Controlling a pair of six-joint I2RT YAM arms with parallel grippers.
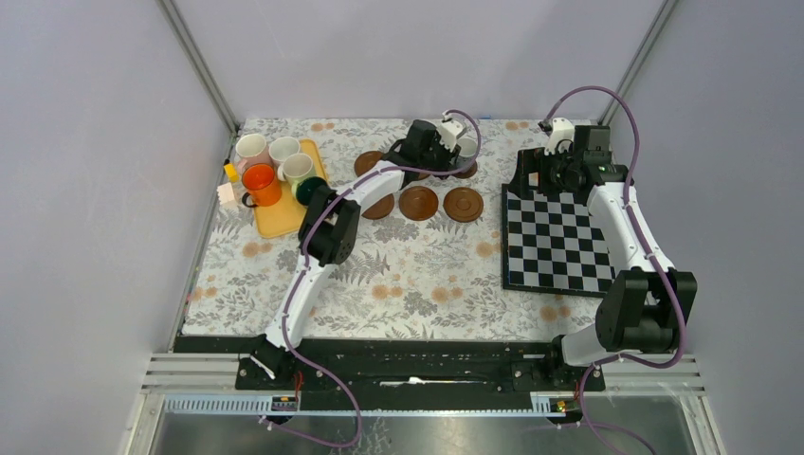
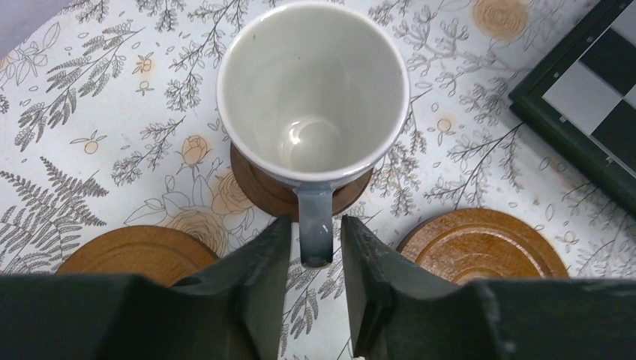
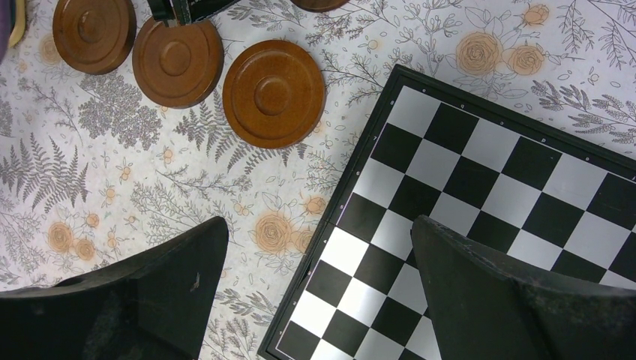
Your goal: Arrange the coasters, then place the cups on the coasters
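A grey cup point(image 2: 313, 97) stands upright on a brown coaster point(image 2: 259, 189) at the back middle of the table, also seen as the cup point(image 1: 466, 149). My left gripper point(image 2: 316, 223) straddles its handle point(image 2: 315, 232), open a little, with a thin gap on each side. Two bare coasters point(image 2: 142, 251) point(image 2: 484, 244) lie either side of my fingers. A row of three coasters point(image 1: 379, 207) point(image 1: 418, 203) point(image 1: 463, 204) sits nearer. Pink point(image 1: 252, 149), white point(image 1: 283, 150), pale green point(image 1: 297, 168), orange point(image 1: 261, 183) and dark point(image 1: 308, 191) cups stand on the tray. My right gripper point(image 3: 315, 240) hangs open and empty.
The yellow tray point(image 1: 275, 223) lies at the back left, with a small yellow piece point(image 1: 230, 171) and a pale block point(image 1: 226, 193) beside it. A chessboard point(image 1: 559, 242) covers the right side; my right gripper point(image 1: 561, 171) hovers over its far left edge point(image 3: 337, 217).
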